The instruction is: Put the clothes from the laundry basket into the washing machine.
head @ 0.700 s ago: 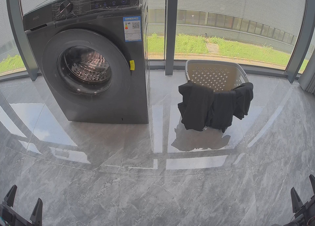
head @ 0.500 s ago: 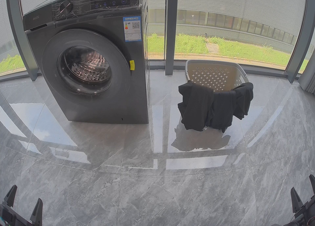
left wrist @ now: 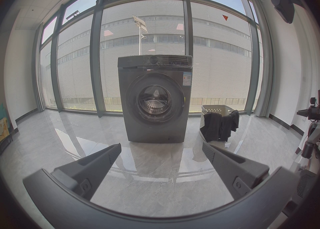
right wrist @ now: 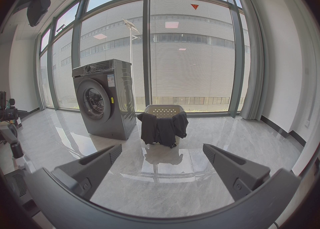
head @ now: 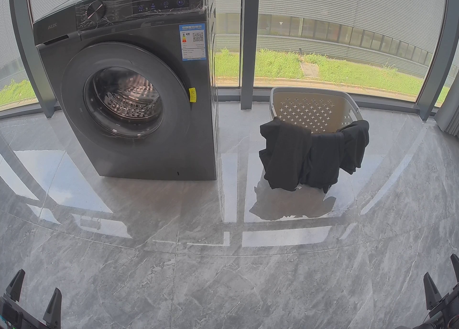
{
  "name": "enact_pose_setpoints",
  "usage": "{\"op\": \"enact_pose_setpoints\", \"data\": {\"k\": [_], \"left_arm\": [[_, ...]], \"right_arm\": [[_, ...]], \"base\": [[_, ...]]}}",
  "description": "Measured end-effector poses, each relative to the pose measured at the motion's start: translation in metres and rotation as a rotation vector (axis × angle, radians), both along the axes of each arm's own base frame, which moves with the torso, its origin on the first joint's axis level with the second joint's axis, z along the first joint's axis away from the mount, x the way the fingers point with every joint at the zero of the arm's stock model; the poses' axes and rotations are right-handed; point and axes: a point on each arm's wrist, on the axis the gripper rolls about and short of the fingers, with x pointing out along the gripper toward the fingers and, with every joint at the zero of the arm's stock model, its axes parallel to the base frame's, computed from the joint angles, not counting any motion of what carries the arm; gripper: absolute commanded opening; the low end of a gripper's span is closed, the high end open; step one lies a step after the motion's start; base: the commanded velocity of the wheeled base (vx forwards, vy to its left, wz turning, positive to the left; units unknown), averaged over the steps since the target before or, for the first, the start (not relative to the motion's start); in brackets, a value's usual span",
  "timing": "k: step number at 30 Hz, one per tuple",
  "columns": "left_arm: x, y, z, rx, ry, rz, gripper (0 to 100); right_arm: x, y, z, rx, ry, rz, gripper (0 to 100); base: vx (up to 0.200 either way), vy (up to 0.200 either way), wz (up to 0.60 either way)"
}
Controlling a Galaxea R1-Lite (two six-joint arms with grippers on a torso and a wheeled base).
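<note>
1. Materials and shapes
- One washing machine (head: 129,86): a box-shaped cabinet of dark grey metal. It had a round front port, and the ribbed steel drum (head: 125,100) was visible inside. I could not tell whether glass covered the port.
- Clear plastic film wrapped its control panel (head: 143,2). The panel carried one round knob (head: 95,9).
- One laundry basket (head: 313,105): pale plastic with rounded corners, its walls pierced with small star-shaped holes.
- The clothes (head: 311,155): soft, matt black fabric, creased and hanging in folds.

2. Count
- One machine and one basket.
- The dark folds merged, so I could not count the garments.
- Two stickers were on the machine front: one printed label (head: 192,41) and one small yellow tag (head: 192,94).

3. Position of the task items
- The clothes were draped over the basket's near rim, hanging down its outer wall almost to the floor.
- The basket stood on the floor to the right of the machine, near it but apart.

4. Surroundings
- The floor (head: 229,272) was glossy grey marble-patterned tile that reflected the windows.
- One dark window post (head: 249,33) rose behind the gap between machine and basket.

5. Jaws
- My left gripper (head: 38,281) and right gripper (head: 440,266) were low and well apart from both units, with floor between.
- Both were released, fingers spread, grasping nothing.
</note>
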Motion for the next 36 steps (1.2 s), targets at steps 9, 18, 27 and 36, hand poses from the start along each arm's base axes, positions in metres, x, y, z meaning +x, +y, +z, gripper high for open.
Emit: {"op": "enact_pose_setpoints", "data": {"k": [9,18,27,36], "left_arm": [[0.0000,0.0000,0.0001,-0.004,0.000,0.001,100],[0.0000,0.0001,0.0001,-0.005,-0.001,0.003,100],[0.0000,0.0001,0.0001,-0.005,-0.001,0.003,100],[0.0000,0.0001,0.0001,-0.006,-0.001,0.002,100]], "right_arm": [[0.0000,0.0000,0.0000,0.000,0.000,0.000,100],[0.0000,0.0000,0.0000,0.000,0.000,0.000,100],[0.0000,0.0000,0.0000,0.000,0.000,-0.001,100],[0.0000,0.0000,0.0000,0.000,0.000,0.000,100]], "base": [[0.200,0.000,0.00],[0.200,0.000,0.00],[0.200,0.000,0.00],[0.200,0.000,0.00]]}}
